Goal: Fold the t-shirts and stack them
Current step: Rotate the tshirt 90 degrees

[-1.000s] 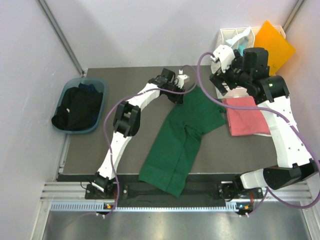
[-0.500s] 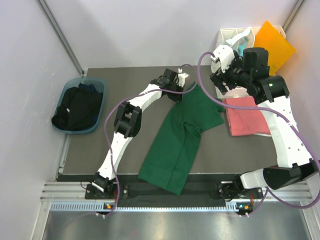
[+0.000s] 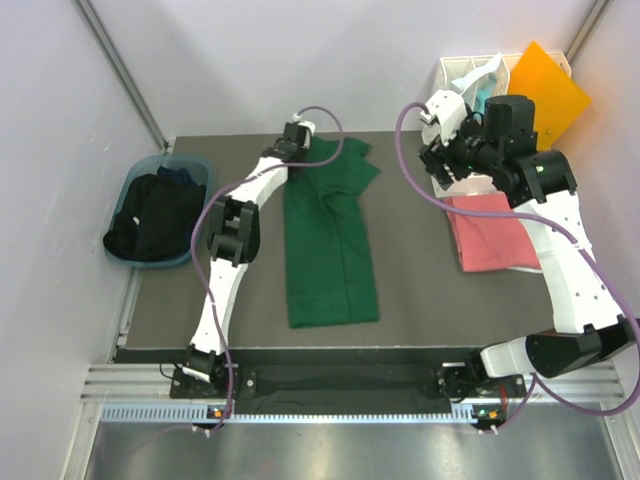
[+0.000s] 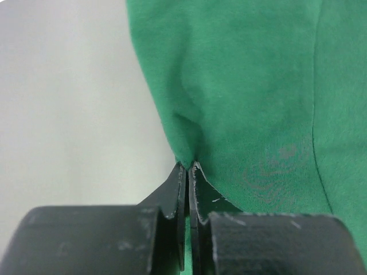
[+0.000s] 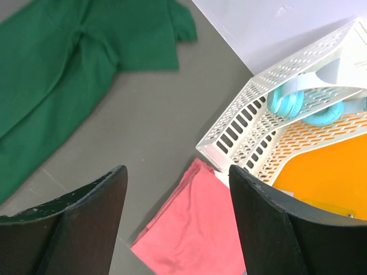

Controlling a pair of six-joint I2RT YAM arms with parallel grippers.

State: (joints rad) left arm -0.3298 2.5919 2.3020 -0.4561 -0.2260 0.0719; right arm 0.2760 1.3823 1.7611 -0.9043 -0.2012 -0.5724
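The dark green t-shirt [image 3: 330,240] lies folded lengthwise in a long strip down the middle of the mat, one sleeve spread at the far end [image 3: 362,165]. My left gripper [image 3: 297,138] is shut on the shirt's far left edge; in the left wrist view its jaws [image 4: 188,167] pinch the green cloth [image 4: 252,86]. The coral pink t-shirt [image 3: 492,233] lies folded at the right; it also shows in the right wrist view [image 5: 198,229]. My right gripper [image 3: 440,150] hangs open and empty above the mat's far right, between its fingers [image 5: 92,200] the pink shirt. Dark shirts [image 3: 155,215] fill the bin.
A blue-grey bin [image 3: 196,180] stands at the left on the mat. A white slotted rack [image 3: 462,72] with turquoise headphones [image 5: 301,103] and an orange plastic sheet [image 3: 548,85] stand at the back right.
My left gripper has pulled the green shirt's top edge left and to the far side, straightening the slanted shirt into an upright strip off the near edge. The right arm has hardly moved.
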